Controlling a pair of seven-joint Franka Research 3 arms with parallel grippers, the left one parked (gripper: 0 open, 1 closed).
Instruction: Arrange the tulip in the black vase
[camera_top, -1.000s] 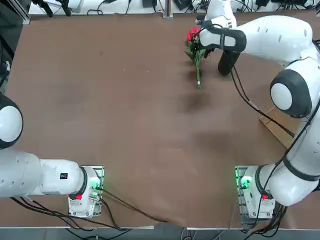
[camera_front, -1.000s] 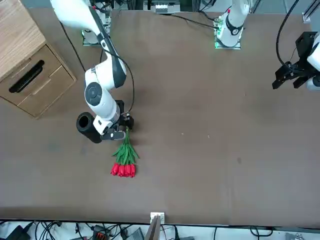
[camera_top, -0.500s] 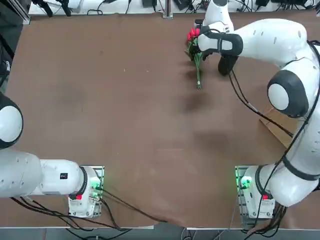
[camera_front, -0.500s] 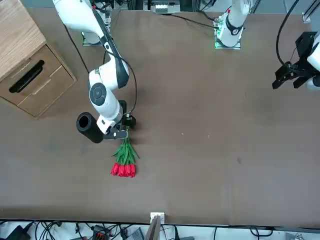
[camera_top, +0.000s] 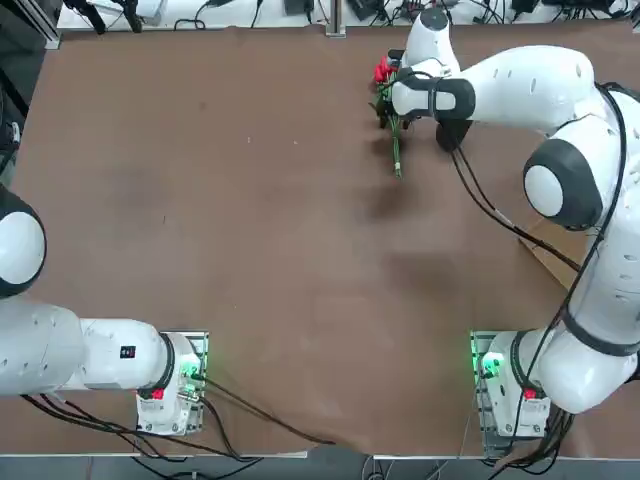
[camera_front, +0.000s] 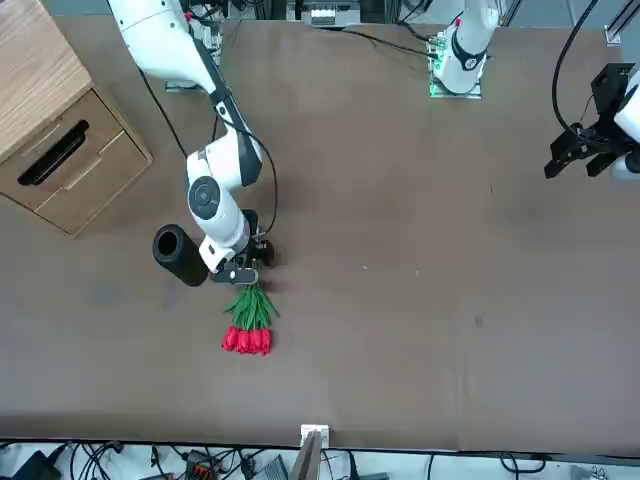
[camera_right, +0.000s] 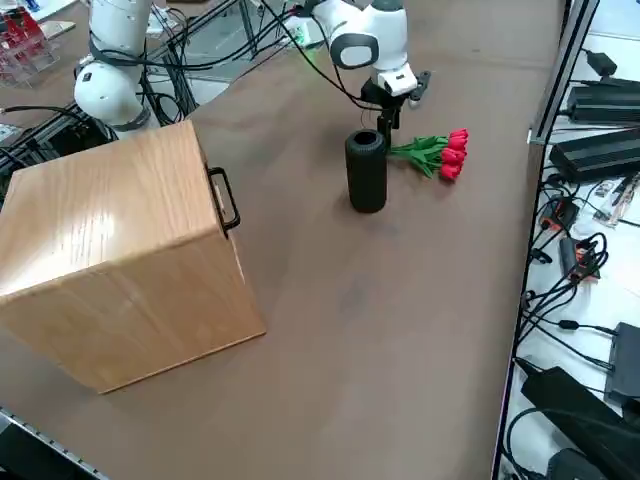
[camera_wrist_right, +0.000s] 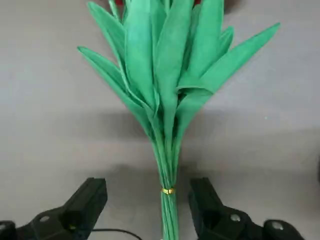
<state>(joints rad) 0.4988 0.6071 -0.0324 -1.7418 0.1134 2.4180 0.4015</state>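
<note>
Right gripper (camera_wrist_right: 147, 210): fingers apart — astride the tulip (camera_wrist_right: 165, 100) stems, not clamped
Black vase (camera_front: 180, 256): upright; just beside gripper
Writing: none readable

The tulip (camera_front: 249, 322) lay flat on the table (camera_front: 420, 300), just beside the upright black vase (camera_front: 180, 256). The right gripper (camera_wrist_right: 148, 210) hung over its stems, fingers straddling them, seemingly apart. A wooden cabinet (camera_right: 120, 250) stood well away.

the tulip (camera_front: 249, 318) lies flat near the table's far edge from the robot, red blooms toward that edge, thin green stems bound by a gold band. the black vase (camera_right: 366, 171) stands upright just beside it, mouth open.
</note>
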